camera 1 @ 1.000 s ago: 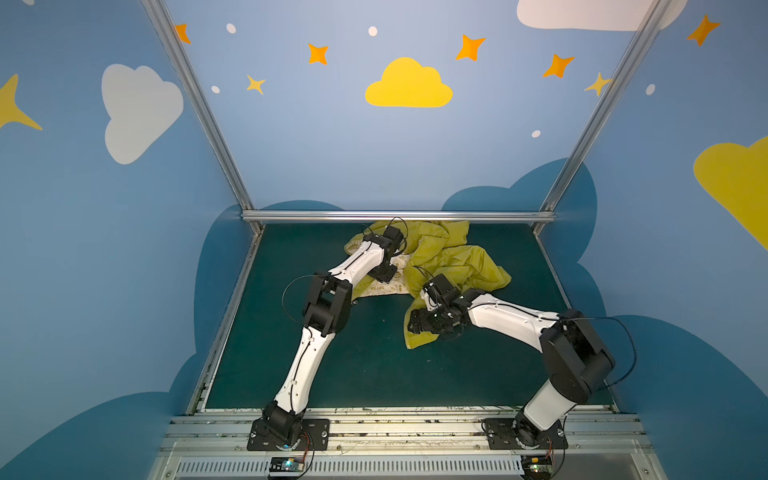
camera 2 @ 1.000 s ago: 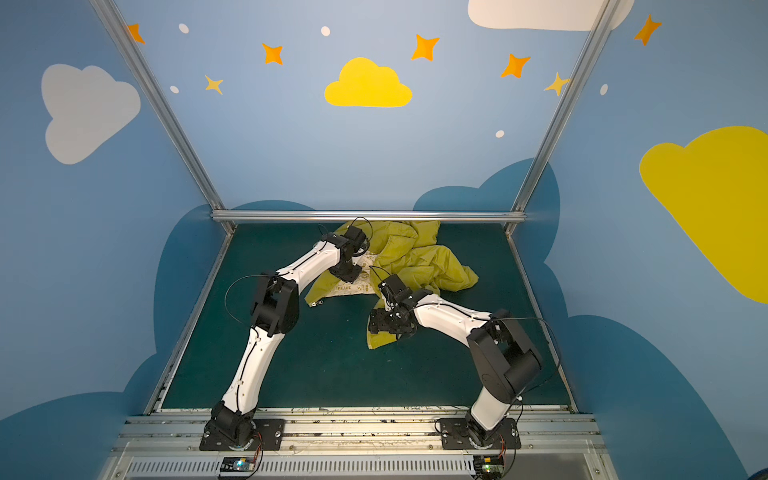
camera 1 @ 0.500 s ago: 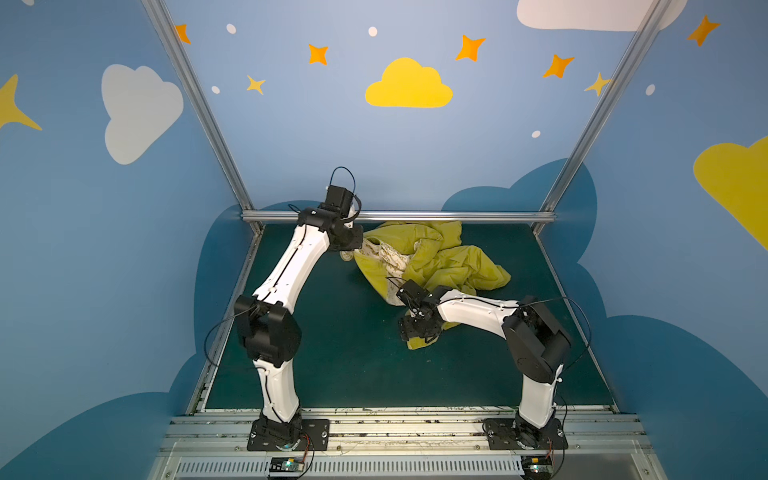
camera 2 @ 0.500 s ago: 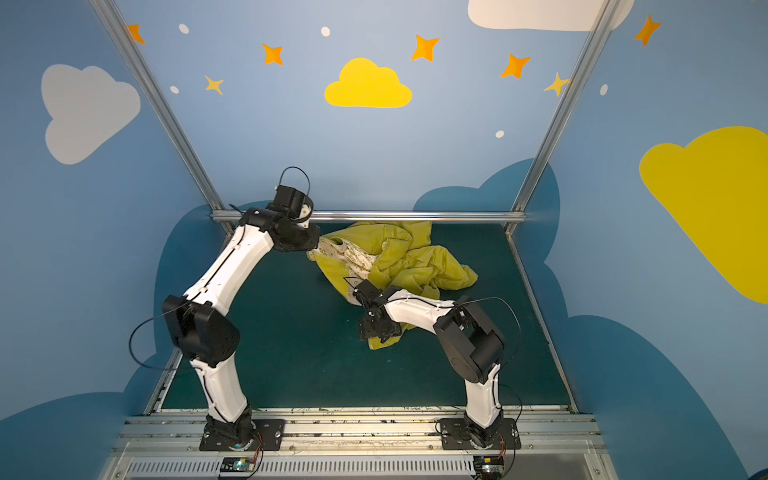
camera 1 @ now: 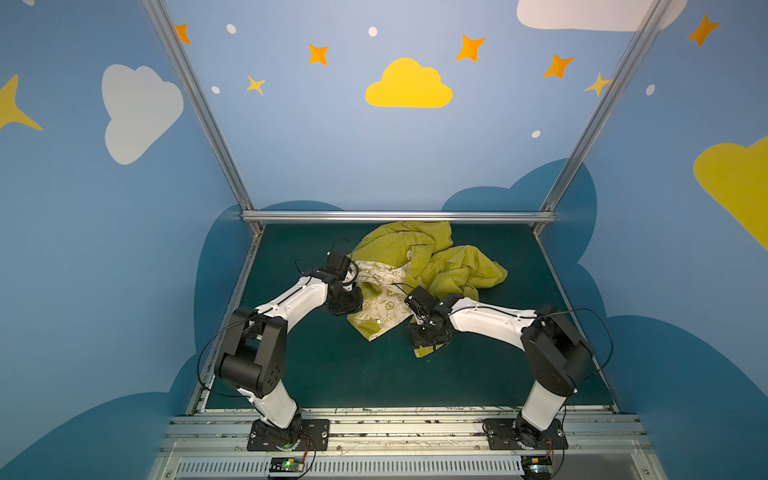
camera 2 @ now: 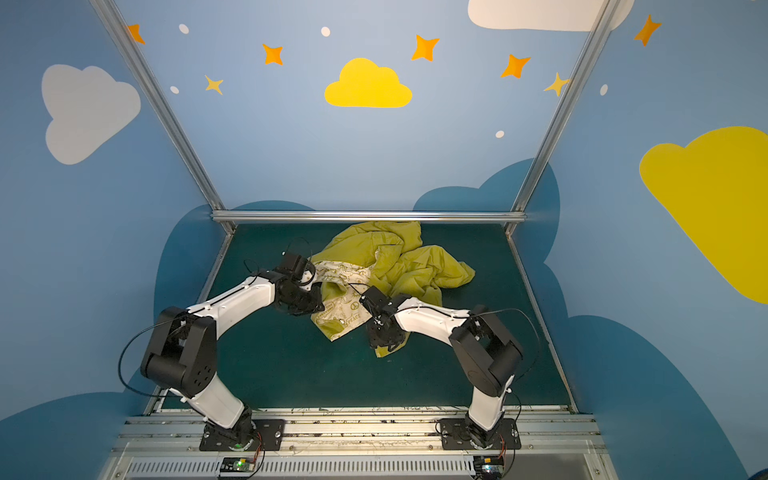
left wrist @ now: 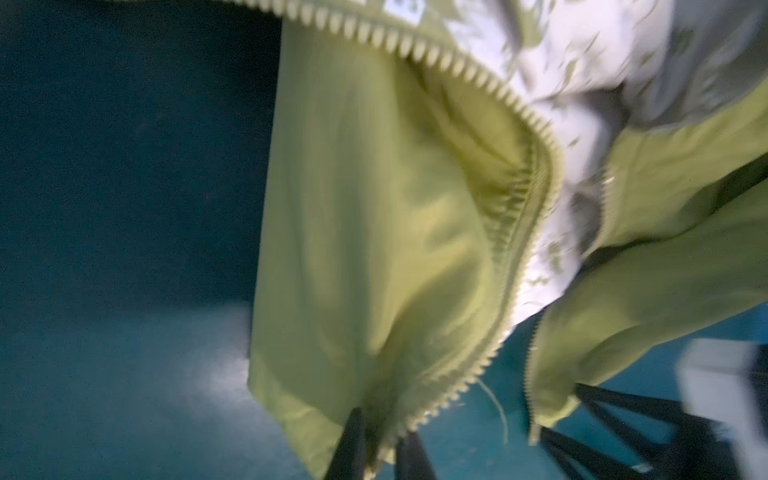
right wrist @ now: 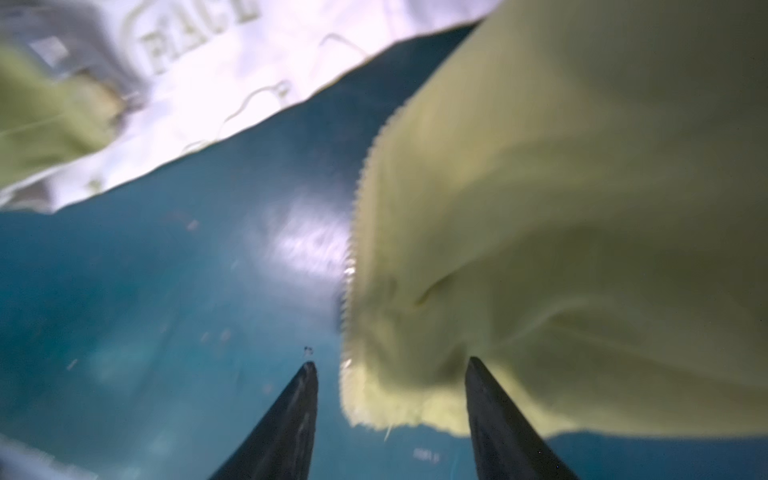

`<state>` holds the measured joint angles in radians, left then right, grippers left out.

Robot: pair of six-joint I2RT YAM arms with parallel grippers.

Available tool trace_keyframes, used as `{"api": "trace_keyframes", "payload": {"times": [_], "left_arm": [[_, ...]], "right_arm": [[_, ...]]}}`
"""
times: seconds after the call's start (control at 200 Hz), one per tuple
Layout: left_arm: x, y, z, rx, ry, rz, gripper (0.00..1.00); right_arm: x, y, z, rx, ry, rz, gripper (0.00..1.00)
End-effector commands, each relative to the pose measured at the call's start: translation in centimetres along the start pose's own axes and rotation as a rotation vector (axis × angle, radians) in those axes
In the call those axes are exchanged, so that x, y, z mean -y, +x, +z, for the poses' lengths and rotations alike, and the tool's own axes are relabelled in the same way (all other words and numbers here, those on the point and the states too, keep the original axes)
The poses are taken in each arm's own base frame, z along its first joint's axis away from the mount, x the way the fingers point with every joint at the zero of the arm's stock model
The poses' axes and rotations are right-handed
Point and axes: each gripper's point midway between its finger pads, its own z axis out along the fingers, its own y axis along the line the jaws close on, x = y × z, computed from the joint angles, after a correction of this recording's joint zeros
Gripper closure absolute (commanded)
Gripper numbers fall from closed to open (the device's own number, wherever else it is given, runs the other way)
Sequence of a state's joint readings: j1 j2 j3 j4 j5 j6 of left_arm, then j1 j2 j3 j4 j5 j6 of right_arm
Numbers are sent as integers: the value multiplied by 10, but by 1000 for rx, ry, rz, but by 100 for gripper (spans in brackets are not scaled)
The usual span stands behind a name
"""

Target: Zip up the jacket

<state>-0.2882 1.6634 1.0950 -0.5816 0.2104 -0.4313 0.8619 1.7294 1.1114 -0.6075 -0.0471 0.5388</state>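
The mustard-yellow jacket [camera 1: 444, 262] [camera 2: 411, 266] lies crumpled at the back of the mat, with its cream printed lining [camera 1: 384, 307] turned up toward the front. My left gripper [camera 1: 356, 304] [camera 2: 311, 302] sits low at the lining's left side. In the left wrist view its fingers [left wrist: 353, 440] stand close together on the jacket's toothed zipper edge [left wrist: 536, 137]. My right gripper [camera 1: 428, 338] [camera 2: 384, 337] is over the jacket's front corner. In the right wrist view it [right wrist: 391, 365] is open, and the yellow corner [right wrist: 399, 399] lies between the fingers, apart from both.
The dark green mat [camera 1: 332, 365] is bounded by an aluminium rail [camera 1: 395, 216] at the back and by side rails. Painted blue walls rise on three sides. Both arm bases stand on the metal strip at the front.
My left arm has swung down from high at the back left to low beside the lining, bringing the jacket's edge forward. The right gripper's fingers have come closer together over the front corner.
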Motion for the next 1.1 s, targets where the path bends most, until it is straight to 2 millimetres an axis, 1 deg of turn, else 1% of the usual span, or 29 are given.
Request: {"api": "trace_keyframes", "payload": {"times": [0.0,0.025,0.055,0.085,0.11,0.15,0.175,0.275,0.31,0.37,0.445,0.476,0.536,0.571,0.666,0.826,0.901,0.991,1.036,1.096], "left_arm": [[-22,-23,-27,124,-104,-9,68],[-28,-22,-29,122,-134,-16,65],[-34,-20,-32,121,-168,-26,59],[-37,-18,-36,125,-189,-34,48],[-37,-16,-39,132,-192,-38,36],[-34,-11,-41,138,-186,-37,27],[-33,-7,-43,147,-185,-40,24],[-19,13,-47,171,-171,-37,22],[-16,21,-48,182,-160,-54,22],[-8,32,-44,186,-101,-66,23],[-4,42,-36,204,-54,-102,23],[-1,42,-33,213,-29,-108,23],[-6,43,-25,212,-42,-139,23],[-5,41,-22,209,-44,-144,23],[-3,29,-14,212,-58,-166,23],[4,5,1,221,-66,-187,24],[1,0,12,197,-105,-183,26],[-8,1,27,148,-164,-177,31],[-9,1,34,126,-178,-169,36],[-12,1,41,105,-196,-159,50]], "right_arm": [[-27,-14,-25,70,-124,-55,40],[-29,-16,-27,78,-130,-59,40],[-30,-18,-29,84,-132,-59,39],[-31,-20,-30,90,-134,-60,39],[-31,-22,-30,92,-136,-61,39],[-32,-25,-30,97,-142,-61,39],[-34,-26,-29,97,-149,-61,39],[-47,-34,-25,93,-197,-82,39],[-52,-37,-23,87,-211,-90,40],[-57,-44,-19,82,-220,-102,42],[-56,-50,-16,81,-198,-100,43],[-55,-52,-15,84,-192,-99,43],[-51,-55,-14,89,-192,-89,43],[-49,-55,-14,89,-195,-80,44],[-43,-53,-15,99,-197,-65,44],[-27,-38,-14,97,-156,-47,42],[-16,-27,-15,89,-121,-39,36],[5,-12,-17,70,-33,-11,28],[15,-5,-17,54,10,1,25],[24,5,-11,16,44,3,25]]}}
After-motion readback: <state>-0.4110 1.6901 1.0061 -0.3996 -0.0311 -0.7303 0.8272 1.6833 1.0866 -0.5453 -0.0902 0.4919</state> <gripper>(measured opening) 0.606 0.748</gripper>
